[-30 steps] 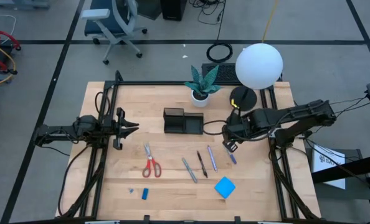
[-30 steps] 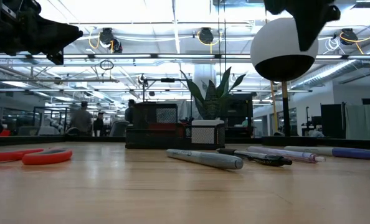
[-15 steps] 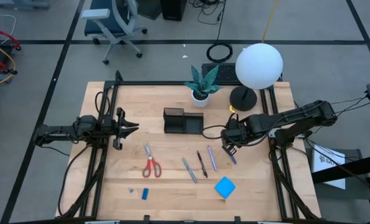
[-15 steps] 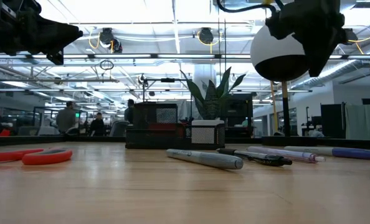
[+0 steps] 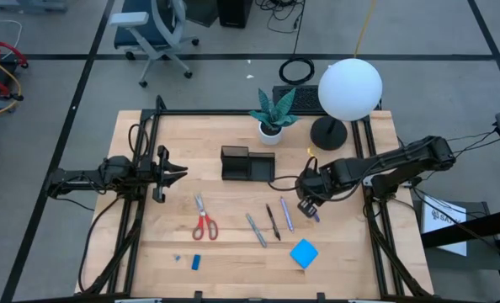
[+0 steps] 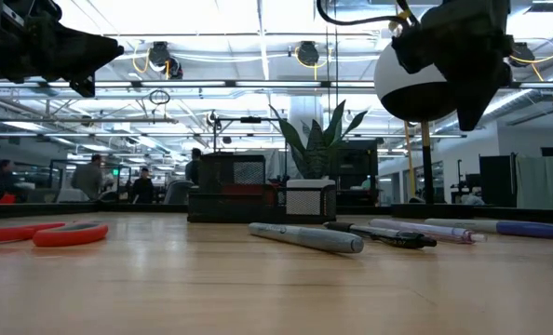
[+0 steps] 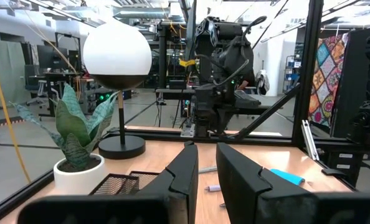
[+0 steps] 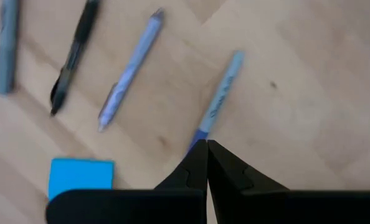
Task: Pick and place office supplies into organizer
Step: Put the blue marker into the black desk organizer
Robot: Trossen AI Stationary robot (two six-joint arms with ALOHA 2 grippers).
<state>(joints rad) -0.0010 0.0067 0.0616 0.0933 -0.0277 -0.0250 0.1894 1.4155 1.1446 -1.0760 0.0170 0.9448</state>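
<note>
We see the black organizer (image 5: 247, 163) upright mid-surface. At its 6 o'clock lie four pens (image 5: 272, 221); red-handled scissors (image 5: 203, 220) at 7, blue eraser (image 5: 196, 262) beyond, blue pad (image 5: 304, 252) at 5.

The table (image 5: 233, 252) was pale, smooth wood with visible grain; the organizer (image 5: 247, 165) looked like matt black mesh metal; the pad (image 5: 304, 253) was bright blue paper.

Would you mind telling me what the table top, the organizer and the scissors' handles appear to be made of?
Table top: light wood, visible grain and plank seams, slight sheen.
Organizer: black, probably metal mesh, since the left wrist view shows a fine grid wall.
Scissors' handles: red, smooth, likely plastic.
</note>
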